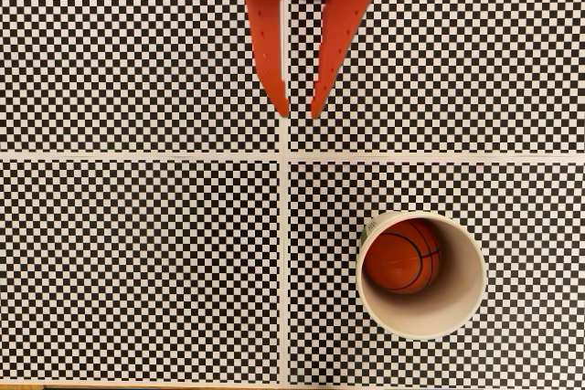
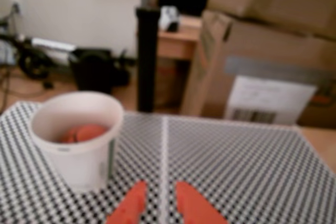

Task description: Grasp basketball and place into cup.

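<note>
On a checkered table crossed by pale lines, the orange gripper (image 1: 300,114) is hanging at the top of the fixed view with its two fingers slightly parted and nothing between them, the tips sitting to either side of the vertical line. The basketball (image 1: 402,256) is lying inside the cup (image 1: 462,303), tucked against the wall nearest the gripper, and the cup is standing upright in the lower right of that view, well apart from the fingers. In the wrist view the cup (image 2: 79,156) is sitting to the left, the top of the ball (image 2: 84,132) just showing below the rim, while the fingertips (image 2: 157,208) are poking in from the bottom edge over the bare table (image 2: 252,171). Cardboard boxes (image 2: 262,61) and a dark post (image 2: 147,56) are standing blurred beyond the table's far edge. Judging by how things are lying, the placing looks done, and the step in hand appears to be pulling clear. Doing that well would mean keeping the fingers high and away from the cup, moving off along the open side so nothing is brushing the rim, since a light paper cup would likely tip or slide at a nudge and spill the ball.
</note>
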`<action>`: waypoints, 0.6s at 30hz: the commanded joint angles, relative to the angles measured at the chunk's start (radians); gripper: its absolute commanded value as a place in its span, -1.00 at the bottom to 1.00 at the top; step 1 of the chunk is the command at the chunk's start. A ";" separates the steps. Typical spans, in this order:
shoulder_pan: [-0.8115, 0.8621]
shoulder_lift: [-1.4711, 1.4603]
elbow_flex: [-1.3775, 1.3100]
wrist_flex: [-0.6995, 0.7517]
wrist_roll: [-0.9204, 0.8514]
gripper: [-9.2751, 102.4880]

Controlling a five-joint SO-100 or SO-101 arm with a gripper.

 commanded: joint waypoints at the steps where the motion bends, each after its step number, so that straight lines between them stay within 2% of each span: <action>1: -0.009 0.014 0.071 -0.118 0.005 -0.84; 4: -0.009 0.014 0.152 -0.204 0.009 -0.84; 7: -0.011 0.014 0.187 -0.209 0.002 -0.84; 18: -0.006 0.014 0.212 -0.067 0.003 -0.84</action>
